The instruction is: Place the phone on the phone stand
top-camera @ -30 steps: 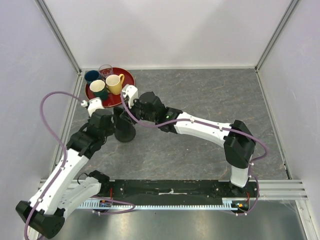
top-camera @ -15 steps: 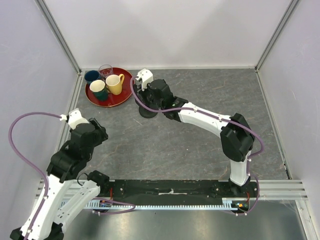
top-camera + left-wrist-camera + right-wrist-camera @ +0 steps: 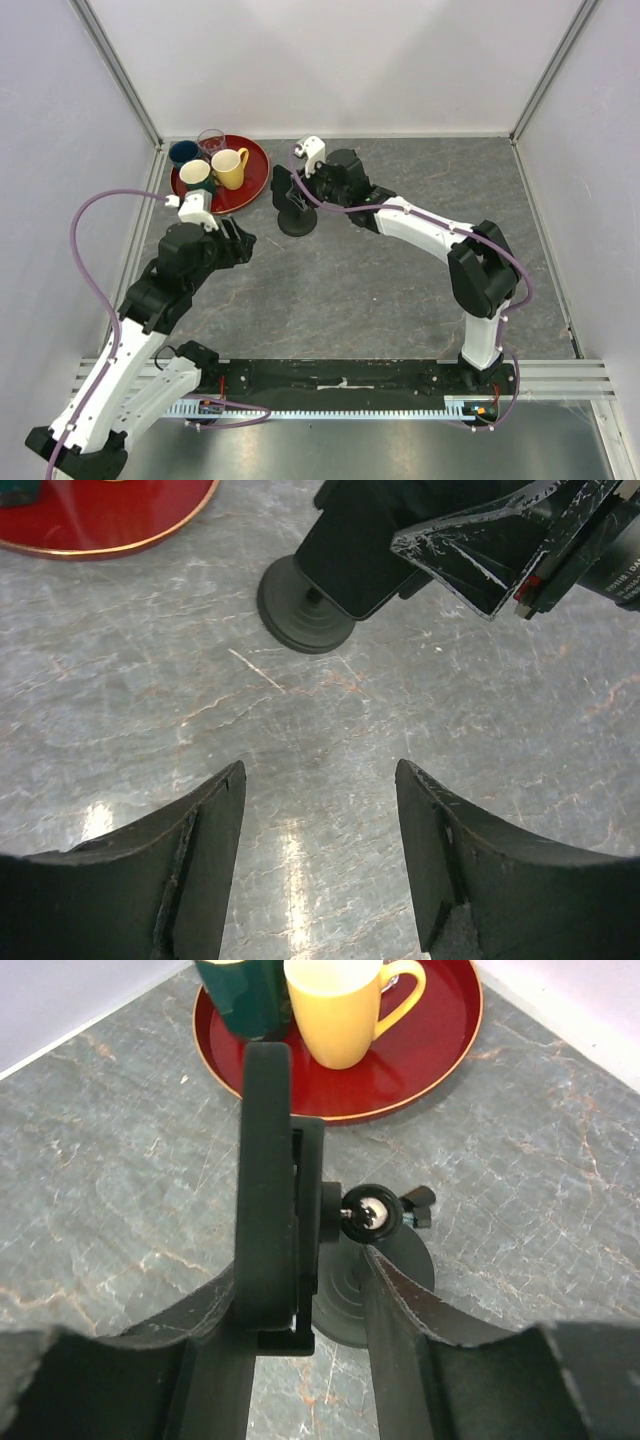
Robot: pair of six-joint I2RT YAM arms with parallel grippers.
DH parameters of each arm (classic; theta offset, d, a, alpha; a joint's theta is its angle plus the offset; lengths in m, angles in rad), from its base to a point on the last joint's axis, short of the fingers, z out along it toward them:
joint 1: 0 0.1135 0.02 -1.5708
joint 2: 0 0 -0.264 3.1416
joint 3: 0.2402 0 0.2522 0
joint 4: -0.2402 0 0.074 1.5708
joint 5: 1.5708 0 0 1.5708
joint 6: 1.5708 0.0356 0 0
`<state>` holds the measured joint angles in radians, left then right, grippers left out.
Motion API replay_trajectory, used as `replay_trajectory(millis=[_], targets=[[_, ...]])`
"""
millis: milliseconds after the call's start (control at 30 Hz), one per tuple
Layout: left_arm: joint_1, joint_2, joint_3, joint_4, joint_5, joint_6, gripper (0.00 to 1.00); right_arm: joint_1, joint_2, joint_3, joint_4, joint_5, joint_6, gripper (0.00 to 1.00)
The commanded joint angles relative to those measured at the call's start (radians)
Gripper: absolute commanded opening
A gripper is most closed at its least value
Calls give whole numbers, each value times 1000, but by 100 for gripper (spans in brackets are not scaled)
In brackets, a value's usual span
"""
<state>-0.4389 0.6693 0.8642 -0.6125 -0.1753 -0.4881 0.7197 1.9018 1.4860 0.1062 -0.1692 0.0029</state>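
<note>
The black phone (image 3: 265, 1160) stands on its edge in the clamp bracket of the phone stand (image 3: 395, 1270), whose round disc base rests on the table. My right gripper (image 3: 305, 1270) straddles the phone and bracket. Its jaws are parted, and a gap shows between the bracket and its right finger (image 3: 400, 1330). From above, the phone (image 3: 283, 190) sits over the stand base (image 3: 298, 226), with the right gripper (image 3: 300, 190) at it. My left gripper (image 3: 320, 780) is open and holds nothing. It hovers over bare table short of the stand base (image 3: 305, 610) and the phone (image 3: 360, 550), and from above the left gripper (image 3: 240, 240) is seen left of the stand.
A red tray (image 3: 255, 160) with several mugs and a glass stands at the back left, close behind the stand. A yellow mug (image 3: 340, 1005) is the nearest of them. The enclosure walls rise at the left, back and right.
The right gripper went from beside the left gripper to the spot near the tray, and its jaws have parted. The left arm pulled back, then swung forward again with wider jaws.
</note>
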Motion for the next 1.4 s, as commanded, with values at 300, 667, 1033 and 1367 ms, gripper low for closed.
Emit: replay_trajectory(millis=[300,667,1033,1367], targets=[[3,375,272,69,166,316,91,-118,-248,-167,113,-383,82,98],[5,717,556,82,188,487,95,-262,-386,-294,193,-395,106,98],[31,822,608,109,304,624,98,-322,-408,-360,308,-441,172,98],[35,897,665,102,319,674,98,-338,-426,-379,328,-452,178,98]])
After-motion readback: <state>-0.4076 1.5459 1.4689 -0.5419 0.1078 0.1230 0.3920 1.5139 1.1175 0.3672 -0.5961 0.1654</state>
